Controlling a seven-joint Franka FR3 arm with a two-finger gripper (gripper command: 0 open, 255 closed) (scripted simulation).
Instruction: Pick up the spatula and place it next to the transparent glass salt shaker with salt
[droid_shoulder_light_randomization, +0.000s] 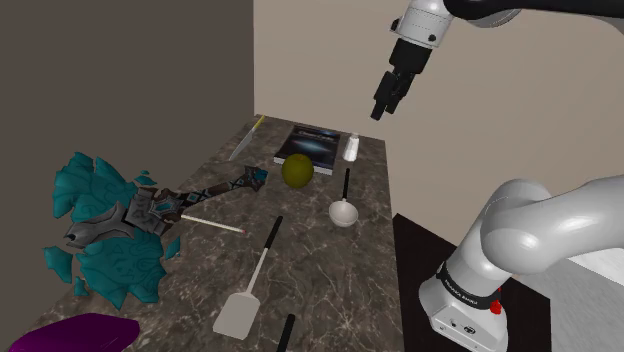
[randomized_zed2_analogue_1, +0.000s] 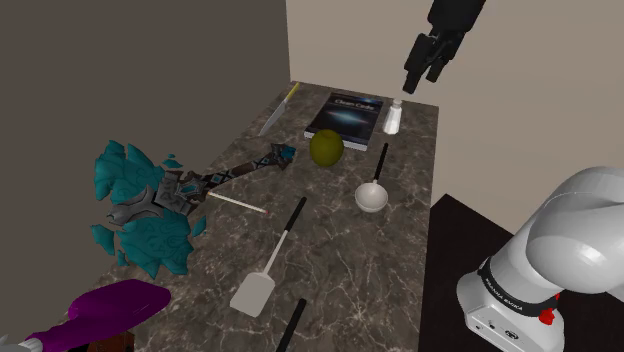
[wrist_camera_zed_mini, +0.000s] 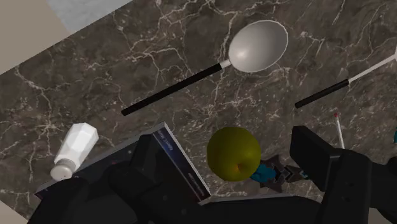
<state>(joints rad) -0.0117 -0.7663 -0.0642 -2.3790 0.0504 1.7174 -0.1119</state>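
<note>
The spatula (droid_shoulder_light_randomization: 244, 304) lies on the dark marble counter (droid_shoulder_light_randomization: 320, 270), its white blade near the front and its black handle pointing toward the back; it also appears as spatula (randomized_zed2_analogue_1: 258, 287), and part of the spatula's handle (wrist_camera_zed_mini: 322, 94) shows from the wrist. The small clear salt shaker (droid_shoulder_light_randomization: 351, 148) stands at the back beside a book, seen too as shaker (randomized_zed2_analogue_1: 394, 117) and shaker (wrist_camera_zed_mini: 74, 149). My gripper (droid_shoulder_light_randomization: 386, 100) hangs high above the shaker and holds nothing. The gripper (randomized_zed2_analogue_1: 421, 63) is open, and in the wrist view the gripper (wrist_camera_zed_mini: 230, 147) has its fingers well apart.
A yellow-green apple (droid_shoulder_light_randomization: 296, 171) and a dark book (droid_shoulder_light_randomization: 316, 143) sit near the shaker. A white ladle (droid_shoulder_light_randomization: 344, 211) lies between shaker and spatula. A teal fantasy axe (droid_shoulder_light_randomization: 110, 225), a knife (droid_shoulder_light_randomization: 248, 138), a thin stick (droid_shoulder_light_randomization: 212, 223) and a purple object (droid_shoulder_light_randomization: 75, 333) crowd the shoulder view's left.
</note>
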